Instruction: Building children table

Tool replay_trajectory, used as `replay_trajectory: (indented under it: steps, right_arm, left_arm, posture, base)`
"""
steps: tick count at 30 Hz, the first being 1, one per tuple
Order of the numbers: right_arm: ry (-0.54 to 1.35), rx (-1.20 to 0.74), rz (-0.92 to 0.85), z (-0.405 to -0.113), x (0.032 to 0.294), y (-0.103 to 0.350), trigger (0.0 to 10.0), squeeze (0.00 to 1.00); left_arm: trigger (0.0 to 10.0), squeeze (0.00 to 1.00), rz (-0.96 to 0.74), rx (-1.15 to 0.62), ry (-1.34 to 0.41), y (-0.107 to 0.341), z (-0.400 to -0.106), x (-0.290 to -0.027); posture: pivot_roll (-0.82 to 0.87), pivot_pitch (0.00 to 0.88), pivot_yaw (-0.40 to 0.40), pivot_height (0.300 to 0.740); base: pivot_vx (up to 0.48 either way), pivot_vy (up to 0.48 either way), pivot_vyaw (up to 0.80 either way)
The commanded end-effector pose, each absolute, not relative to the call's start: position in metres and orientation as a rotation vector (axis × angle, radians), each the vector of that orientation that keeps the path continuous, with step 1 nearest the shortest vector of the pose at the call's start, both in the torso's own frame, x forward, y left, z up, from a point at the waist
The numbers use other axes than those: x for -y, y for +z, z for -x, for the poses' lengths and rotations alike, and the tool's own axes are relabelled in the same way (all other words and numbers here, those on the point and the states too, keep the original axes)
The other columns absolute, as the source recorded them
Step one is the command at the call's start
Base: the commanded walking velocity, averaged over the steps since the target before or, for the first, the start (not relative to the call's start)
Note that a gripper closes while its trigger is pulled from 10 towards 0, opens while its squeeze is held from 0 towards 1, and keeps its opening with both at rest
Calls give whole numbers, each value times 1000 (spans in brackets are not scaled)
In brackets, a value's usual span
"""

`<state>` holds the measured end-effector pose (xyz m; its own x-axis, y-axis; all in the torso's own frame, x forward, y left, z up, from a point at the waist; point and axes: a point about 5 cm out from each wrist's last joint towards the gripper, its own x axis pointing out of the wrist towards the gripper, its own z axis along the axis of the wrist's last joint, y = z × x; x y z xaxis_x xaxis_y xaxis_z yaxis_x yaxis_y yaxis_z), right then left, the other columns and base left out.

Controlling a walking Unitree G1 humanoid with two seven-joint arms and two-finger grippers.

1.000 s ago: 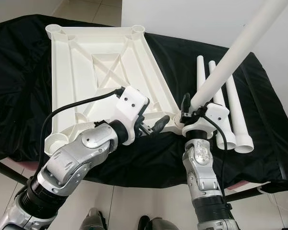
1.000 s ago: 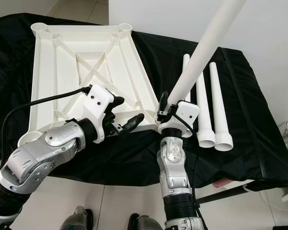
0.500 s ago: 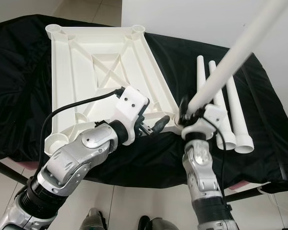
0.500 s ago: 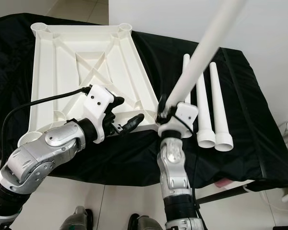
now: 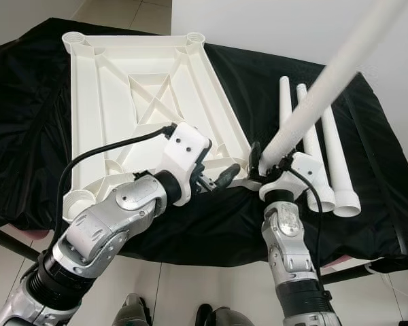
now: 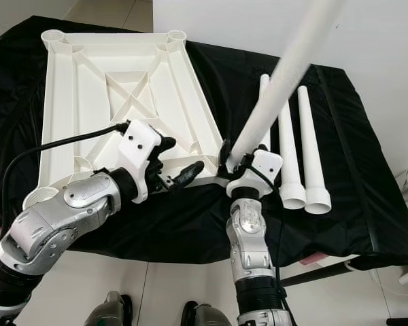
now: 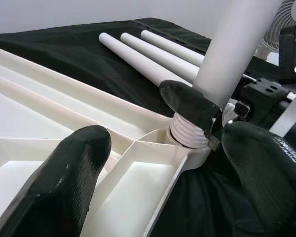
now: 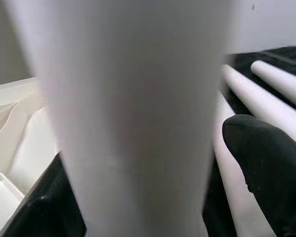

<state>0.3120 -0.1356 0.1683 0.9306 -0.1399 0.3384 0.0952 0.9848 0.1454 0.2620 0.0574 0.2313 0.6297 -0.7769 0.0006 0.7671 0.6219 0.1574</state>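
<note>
The right gripper is open around the base of a long white plastic table leg, one black finger on each side of the tube, just above its ribbed threaded end. That leg rises steeply toward two o'clock, and its threaded end sits at the near right corner socket of the upside-down white plastic tabletop; how deep it has seated I cannot tell.

The left gripper sits at about nine o'clock from that socket, fingers spread wide with nothing between them. One black fingertip hovers over the ribbed underside of the tabletop, and the other reaches past the near edge beside the socket. Whether either touches the plastic is unclear.

Three more white tapered plastic legs lie side by side on the black cloth-covered table, at three o'clock from the tabletop, wide ends toward the robot. The tabletop lies flat, ribs up, with round sockets at its corners.
</note>
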Motion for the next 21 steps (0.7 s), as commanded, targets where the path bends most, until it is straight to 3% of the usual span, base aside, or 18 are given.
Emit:
replay_trajectory:
  steps: [1,2,3,4,11,12,21]
  right_arm:
    - [-144,339,-120,-312,143,164,10000,1000]
    - [-134,343,-114,-312,143,165,10000,788]
    - [-134,343,-114,-312,143,165,10000,788]
    - [-120,344,-115,-313,143,165,10000,0]
    - [-40,382,-116,-316,142,175,10000,0]
    - [-28,403,-121,-317,144,179,0,0]
    - [-13,434,-121,-320,151,187,0,0]
  left_arm:
    - [10000,0,-155,56,-1033,229,-254,-52]
    - [10000,0,-154,56,-1033,229,-254,-52]
    - [10000,0,-154,56,-1033,229,-254,-52]
    - [10000,0,-153,56,-1032,229,-254,-52]
    - [10000,0,-153,56,-1030,230,-254,-52]
    - [10000,0,-153,56,-1030,230,-254,-52]
    - [10000,0,-152,56,-1028,229,-254,-52]
  posture:
    - [131,177,-98,740]
    - [131,177,-98,740]
    - [131,177,-98,740]
    - [130,178,-99,740]
    - [130,178,-100,740]
    - [129,179,-100,740]
    - [129,177,-101,740]
  base:
    - [0,0,0]
    - [0,0,0]
    - [0,0,0]
    - [0,0,0]
    - [0,0,0]
    - [0,0,0]
    - [0,0,0]
